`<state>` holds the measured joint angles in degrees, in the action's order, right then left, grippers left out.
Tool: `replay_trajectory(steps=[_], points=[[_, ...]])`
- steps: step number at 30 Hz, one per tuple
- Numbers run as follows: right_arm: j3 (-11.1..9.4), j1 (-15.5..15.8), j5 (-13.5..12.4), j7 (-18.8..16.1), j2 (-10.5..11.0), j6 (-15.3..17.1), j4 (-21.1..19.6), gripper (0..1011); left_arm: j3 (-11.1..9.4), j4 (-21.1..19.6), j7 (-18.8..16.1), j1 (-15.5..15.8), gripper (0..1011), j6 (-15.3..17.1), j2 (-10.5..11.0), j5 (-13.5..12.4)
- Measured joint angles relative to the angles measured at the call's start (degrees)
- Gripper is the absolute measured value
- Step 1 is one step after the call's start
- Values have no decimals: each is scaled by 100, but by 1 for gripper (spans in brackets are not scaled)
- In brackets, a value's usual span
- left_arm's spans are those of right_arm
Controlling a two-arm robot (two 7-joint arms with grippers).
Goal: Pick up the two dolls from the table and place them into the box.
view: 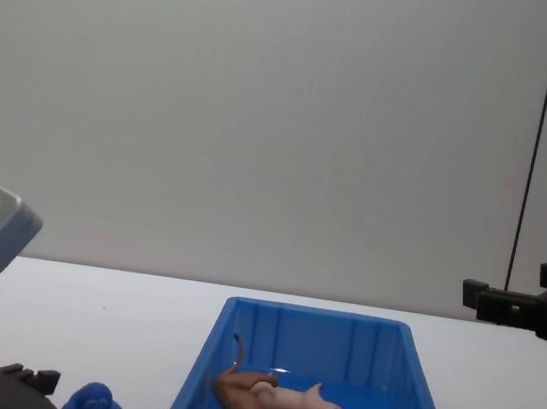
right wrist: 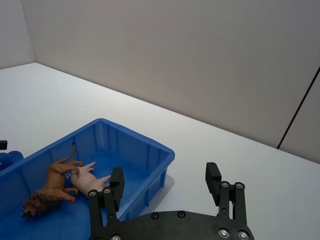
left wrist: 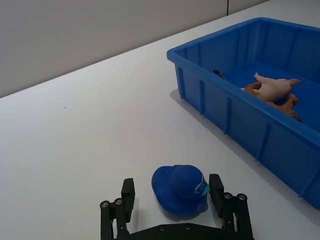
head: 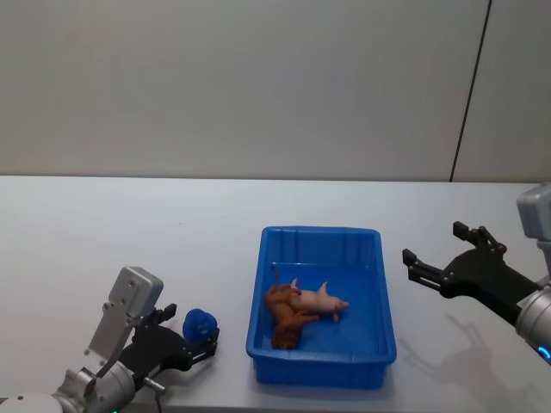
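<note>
**Pig and lion down in the box**

Lying on their sides on the floor of the blue box (head: 380, 292): pink pig (head: 320, 301) and brown lion (head: 283, 314), pressed together, pig draped partly over the lion. Sitting mid-table (head: 129, 232), that box, long side running away from the robot.

Low at the near left: left gripper (left wrist: 172, 197), fingers (left wrist: 127, 192) spread wide and starting to close, straddling a small blue rounded figure (left wrist: 180, 190) on the table just left of the box. Touching it or not? Cannot tell.

Over to the right: right gripper (head: 439, 249), raised above the table beside the box, fingers (right wrist: 214, 176) apart, gripping nothing.
</note>
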<state>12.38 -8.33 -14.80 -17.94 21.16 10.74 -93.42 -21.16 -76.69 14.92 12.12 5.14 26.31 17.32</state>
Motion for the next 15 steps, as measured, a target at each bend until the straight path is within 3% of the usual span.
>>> replay_trajectory(steps=[11, 15], points=[[0, 0, 0, 0, 0, 0, 0, 1001, 16, 274, 208, 91, 652, -200, -52, -8], [0, 0, 0, 0, 0, 0, 0, 1001, 21, 334, 246, 115, 600, -240, -65, -15]])
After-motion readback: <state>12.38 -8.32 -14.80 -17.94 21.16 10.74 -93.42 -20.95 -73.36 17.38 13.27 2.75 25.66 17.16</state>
